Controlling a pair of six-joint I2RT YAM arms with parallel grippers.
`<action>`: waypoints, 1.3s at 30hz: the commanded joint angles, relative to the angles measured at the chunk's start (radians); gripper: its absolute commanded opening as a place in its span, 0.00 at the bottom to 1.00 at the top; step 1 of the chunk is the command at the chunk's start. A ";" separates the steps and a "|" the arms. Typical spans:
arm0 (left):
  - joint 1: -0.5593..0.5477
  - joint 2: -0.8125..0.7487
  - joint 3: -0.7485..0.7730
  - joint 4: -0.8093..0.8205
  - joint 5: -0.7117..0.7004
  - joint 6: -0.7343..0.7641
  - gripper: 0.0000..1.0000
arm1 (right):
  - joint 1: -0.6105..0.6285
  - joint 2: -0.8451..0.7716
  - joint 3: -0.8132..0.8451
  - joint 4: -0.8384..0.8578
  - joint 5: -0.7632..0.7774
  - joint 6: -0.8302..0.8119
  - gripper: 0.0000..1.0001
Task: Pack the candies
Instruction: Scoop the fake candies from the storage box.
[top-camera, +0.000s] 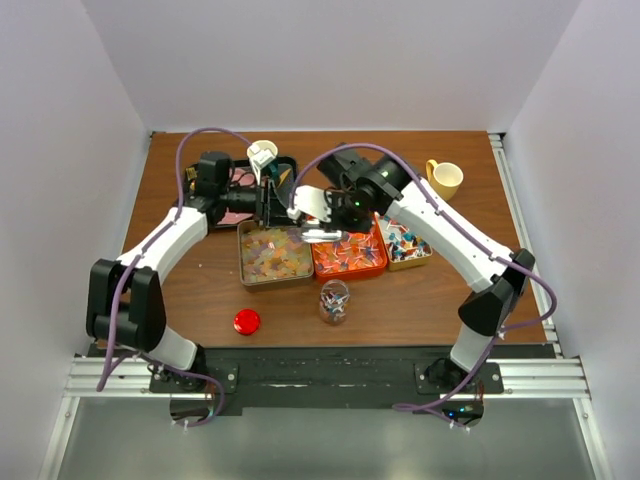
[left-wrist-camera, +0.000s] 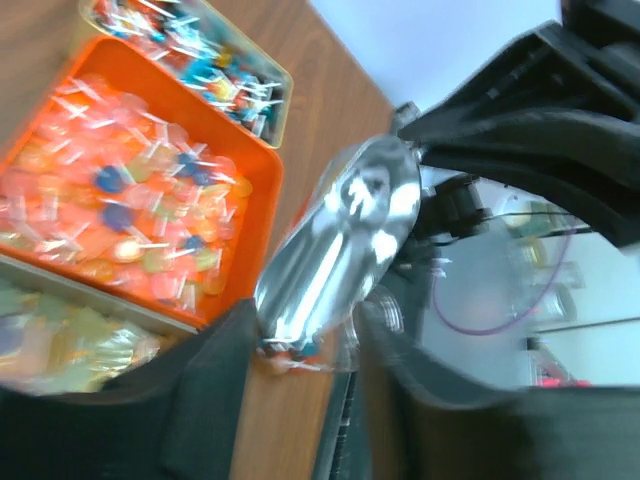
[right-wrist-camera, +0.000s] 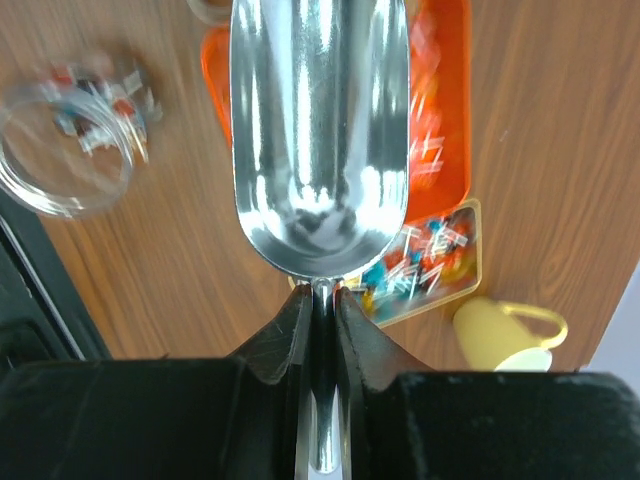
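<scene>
A brown wooden worktop (top-camera: 200, 285) is carrying three trays sitting side by side: a silver tray (top-camera: 242, 256) on the left, an orange tray (top-camera: 350, 274) in the middle and a gold tray (top-camera: 408, 266) on the right. A metal scoop (right-wrist-camera: 318, 130) is hanging over the orange tray's far left corner. A clear jar (top-camera: 333, 302) is standing just in front of the trays. A red disc (top-camera: 246, 321) is lying to its left. A yellow mug (top-camera: 446, 179) is sitting upright near the far right corner.

Brown wood-grain table (top-camera: 420, 310), bright orange tray (top-camera: 350, 275), mirror-silver scoop (right-wrist-camera: 318, 130), pale yellow mug (top-camera: 446, 179), red disc (top-camera: 246, 321), pastel yellow-pink candies (top-camera: 273, 252).
</scene>
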 joint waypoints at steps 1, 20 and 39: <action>0.024 -0.051 0.058 -0.187 -0.145 0.215 0.58 | -0.132 -0.085 -0.136 0.042 0.053 -0.178 0.00; 0.249 -0.180 -0.086 -0.565 -0.571 0.957 0.77 | -0.191 0.143 -0.064 0.064 0.430 -0.672 0.00; 0.343 -0.272 -0.323 -0.593 -0.478 1.194 0.75 | -0.073 0.188 -0.190 0.176 0.767 -0.812 0.00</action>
